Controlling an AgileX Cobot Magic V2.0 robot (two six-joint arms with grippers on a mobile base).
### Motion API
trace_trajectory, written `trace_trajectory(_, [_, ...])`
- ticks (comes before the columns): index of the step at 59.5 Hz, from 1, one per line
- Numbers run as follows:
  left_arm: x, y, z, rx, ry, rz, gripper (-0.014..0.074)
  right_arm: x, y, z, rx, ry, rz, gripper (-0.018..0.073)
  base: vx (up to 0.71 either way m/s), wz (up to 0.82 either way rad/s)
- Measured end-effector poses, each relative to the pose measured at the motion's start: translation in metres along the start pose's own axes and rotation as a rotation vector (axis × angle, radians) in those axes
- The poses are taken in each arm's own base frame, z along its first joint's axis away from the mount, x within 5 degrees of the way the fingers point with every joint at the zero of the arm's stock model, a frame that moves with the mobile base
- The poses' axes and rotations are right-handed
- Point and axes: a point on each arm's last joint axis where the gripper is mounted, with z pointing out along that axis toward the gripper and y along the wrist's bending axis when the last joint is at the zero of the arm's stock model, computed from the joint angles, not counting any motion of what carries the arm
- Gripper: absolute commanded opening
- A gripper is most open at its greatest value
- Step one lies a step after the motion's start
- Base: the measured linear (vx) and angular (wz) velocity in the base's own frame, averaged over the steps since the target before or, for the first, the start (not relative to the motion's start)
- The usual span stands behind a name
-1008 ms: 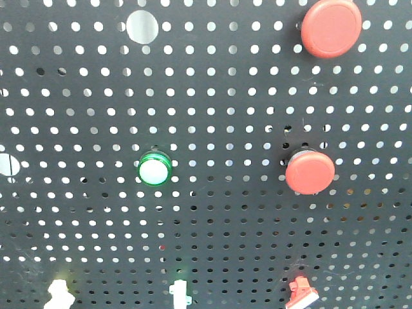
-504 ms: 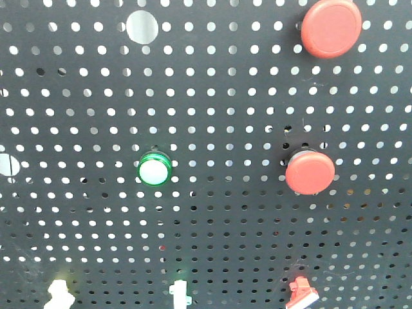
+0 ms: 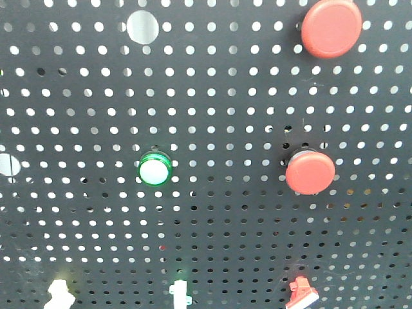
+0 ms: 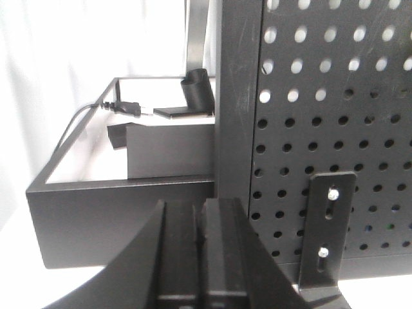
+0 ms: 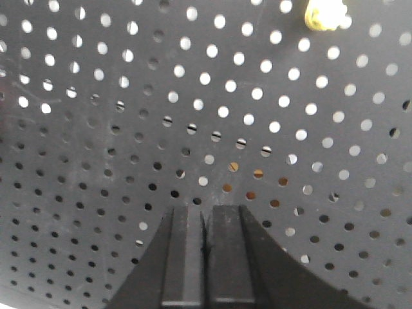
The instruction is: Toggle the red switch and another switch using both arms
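Observation:
The red switch (image 3: pixel 300 288), a small red lever with a pale tip, sits at the bottom right of the black pegboard (image 3: pixel 225 96) in the front view. Two small white switches (image 3: pixel 59 293) (image 3: pixel 180 293) stand along the same bottom row. Neither gripper shows in the front view. My left gripper (image 4: pixel 203 207) is shut with nothing in it, low beside the left edge of the pegboard (image 4: pixel 335 96). My right gripper (image 5: pixel 206 212) is also shut and empty, pointing at the perforated board (image 5: pixel 129 129) close up. No switch lies at either gripper's tips.
Two large round red mushroom buttons (image 3: pixel 331 27) (image 3: pixel 310 172) and a green-ringed white button (image 3: pixel 154 170) sit on the board. A black open frame (image 4: pixel 122 193) with a cable stands left of the board, by a metal bracket (image 4: pixel 329 225). A yellowish part (image 5: pixel 325 13) shows top right.

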Motion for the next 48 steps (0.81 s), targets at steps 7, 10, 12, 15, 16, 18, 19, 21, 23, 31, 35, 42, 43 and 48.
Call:
trace_trajectory(7, [-0.0004, 0.0, 0.0, 0.0, -0.004, 0.003, 0.0003, -0.0001, 0.0, 0.0, 0.0, -0.001, -0.001, -0.0006, 0.0, 0.0])
trace_trajectory(10, [-0.0005, 0.0, 0.0, 0.0, -0.005, 0.003, 0.0003, -0.0001, 0.0, 0.0, 0.0, -0.001, -0.002, -0.0006, 0.0, 0.0])
trace_trajectory(12, [-0.0005, 0.0, 0.0, 0.0, -0.005, 0.003, 0.0003, -0.0001, 0.0, 0.0, 0.0, -0.001, -0.002, -0.0006, 0.0, 0.0])
trace_trajectory(15, [-0.0005, 0.0, 0.0, 0.0, -0.005, 0.003, 0.0003, -0.0001, 0.0, 0.0, 0.0, -0.001, -0.002, -0.0006, 0.0, 0.0])
trace_trajectory(16, [-0.0005, 0.0, 0.0, 0.0, -0.005, 0.003, 0.0003, -0.0001, 0.0, 0.0, 0.0, -0.001, -0.002, -0.0006, 0.0, 0.0])
trace_trajectory(18, [-0.0005, 0.0, 0.0, 0.0, -0.005, 0.003, 0.0003, -0.0001, 0.0, 0.0, 0.0, -0.001, -0.002, -0.0006, 0.0, 0.0])
trace_trajectory(19, [-0.0005, 0.0, 0.0, 0.0, -0.005, 0.003, 0.0003, -0.0001, 0.0, 0.0, 0.0, -0.001, -0.002, -0.0006, 0.0, 0.0])
trace_trajectory(21, [-0.0005, 0.0, 0.0, 0.0, -0.005, 0.003, 0.0003, -0.0001, 0.0, 0.0, 0.0, -0.001, -0.002, -0.0006, 0.0, 0.0])
trace_trajectory(23, [-0.0005, 0.0, 0.0, 0.0, -0.005, 0.003, 0.0003, -0.0001, 0.0, 0.0, 0.0, -0.001, -0.002, -0.0006, 0.0, 0.0])
trace_trajectory(31, [-0.0005, 0.0, 0.0, 0.0, -0.005, 0.003, 0.0003, -0.0001, 0.0, 0.0, 0.0, -0.001, -0.002, -0.0006, 0.0, 0.0])
trace_trajectory(35, [-0.0005, 0.0, 0.0, 0.0, -0.005, 0.003, 0.0003, -0.0001, 0.0, 0.0, 0.0, -0.001, -0.002, -0.0006, 0.0, 0.0])
trace_trajectory(42, [-0.0005, 0.0, 0.0, 0.0, -0.005, 0.003, 0.0003, -0.0001, 0.0, 0.0, 0.0, -0.001, -0.002, -0.0006, 0.0, 0.0])
trace_trajectory(43, [-0.0005, 0.0, 0.0, 0.0, -0.005, 0.003, 0.0003, -0.0001, 0.0, 0.0, 0.0, -0.001, -0.002, -0.0006, 0.0, 0.0])
trace_trajectory(48, [-0.0005, 0.0, 0.0, 0.0, -0.005, 0.003, 0.0003, -0.0001, 0.0, 0.0, 0.0, -0.001, -0.002, -0.0006, 0.0, 0.0])
